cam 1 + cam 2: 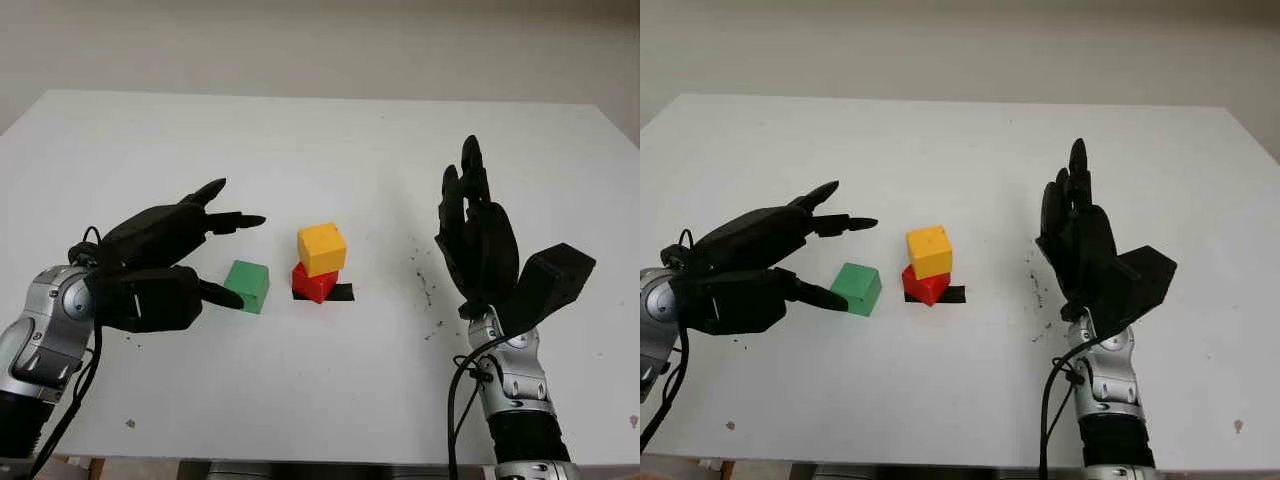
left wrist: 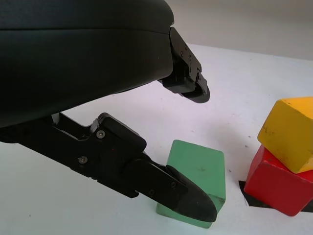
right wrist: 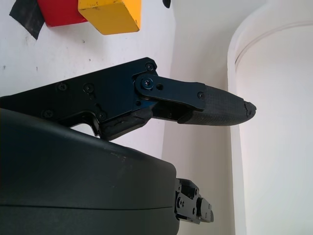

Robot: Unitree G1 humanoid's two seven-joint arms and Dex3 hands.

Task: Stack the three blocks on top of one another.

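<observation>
The wide white flat table (image 1: 320, 150) carried everything. On the right, the black 3-finger right hand (image 1: 478, 235) stood above the table, open and holding nothing, well apart from the blocks. On the left, the black 3-finger left hand (image 1: 165, 265) reached in toward the centre, open, with nothing in it.

Of the 3 blocks, 2 were already stacked near the middle of the table: the yellow cube block (image 1: 322, 249) sat on the red cube block (image 1: 314, 283), twisted against it and overhanging its edges. The red one stood on a small black tape mark (image 1: 340, 293). The green cube block (image 1: 247, 286) lay on the table just left of that pair, apart from it.

The main risk, as I judge it, was the skewed yellow block: it offered a tilted or offset landing for block number 3, so green set down off-centre could slide off or topple the pair. Closing the left hand carelessly could also push green rightward into the red block.

The green block lay just right of the left hand. In the left wrist view the lower finger (image 2: 161, 183) crossed in front of the block's near face, close to or touching it; I could not tell which. The upper fingers (image 2: 188, 81) hung above and beyond it, apart.
</observation>
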